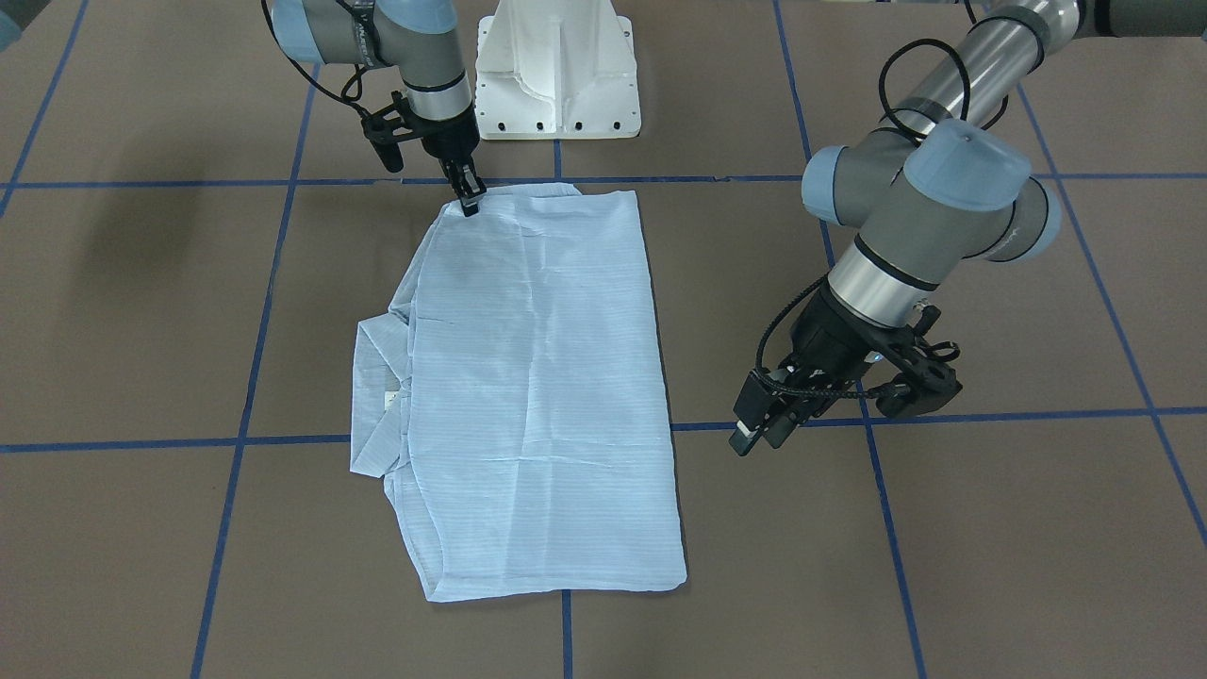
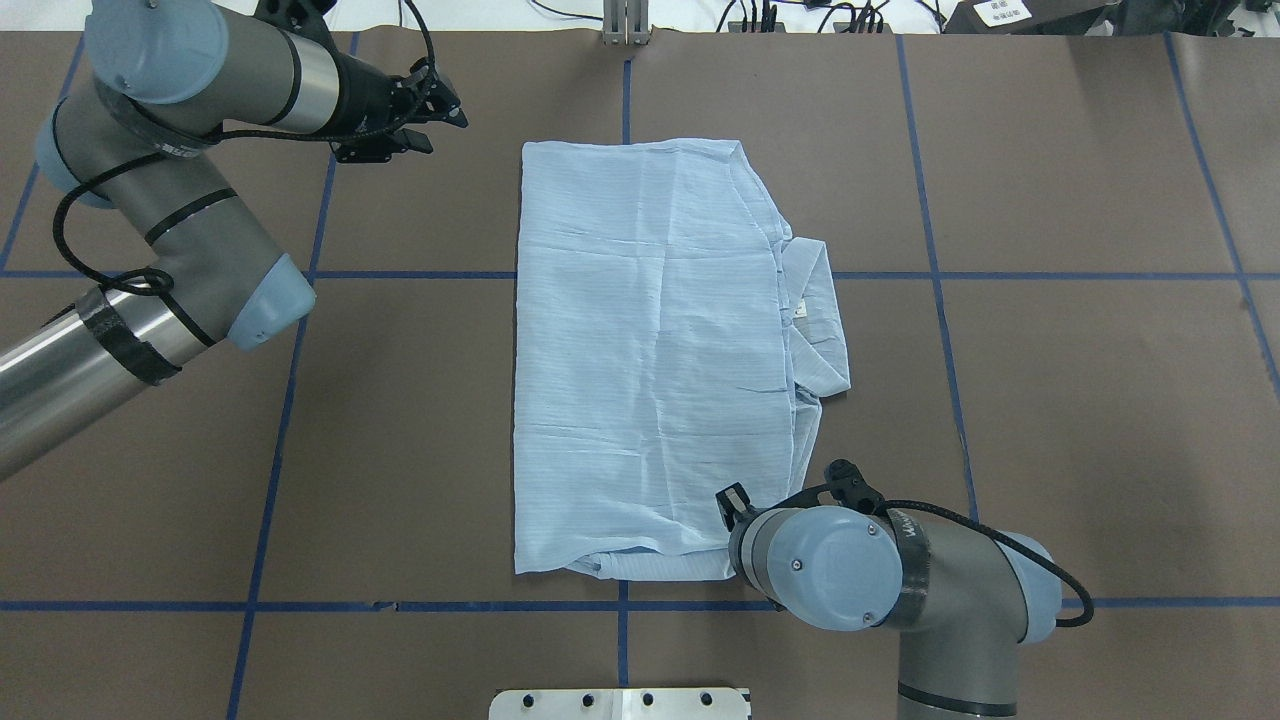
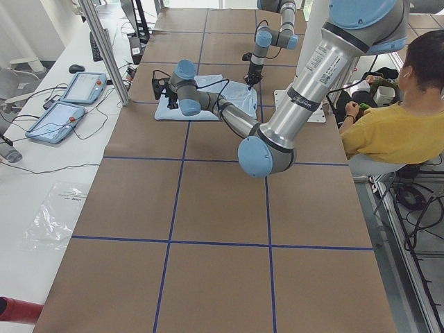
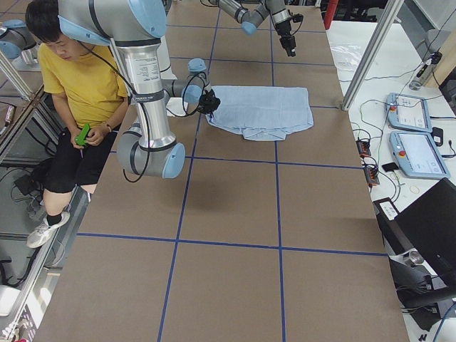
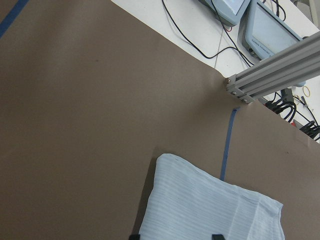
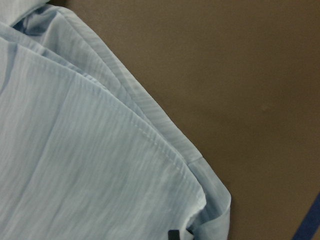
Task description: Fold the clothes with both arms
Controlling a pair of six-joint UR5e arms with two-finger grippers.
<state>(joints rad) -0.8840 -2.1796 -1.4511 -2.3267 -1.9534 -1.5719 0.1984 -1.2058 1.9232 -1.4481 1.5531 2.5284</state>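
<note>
Two black robot grippers attend the thin light-blue striped shirt (image 1: 547, 377), folded flat in the middle of the brown table (image 1: 943, 566). The right gripper (image 1: 470, 203), fingers together, sits at the shirt's near right corner, its hold uncertain. The left gripper (image 1: 759, 436), fingers apart, hovers far left. Squarely pinched corners should keep the fold even.

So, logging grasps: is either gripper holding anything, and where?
The right gripper seems pinched on the shirt, at its collar-side corner nearest the robot; the left gripper holds nothing.

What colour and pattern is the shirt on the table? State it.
Light blue with fine stripes; the shirt shows it best in the right wrist view.
</note>
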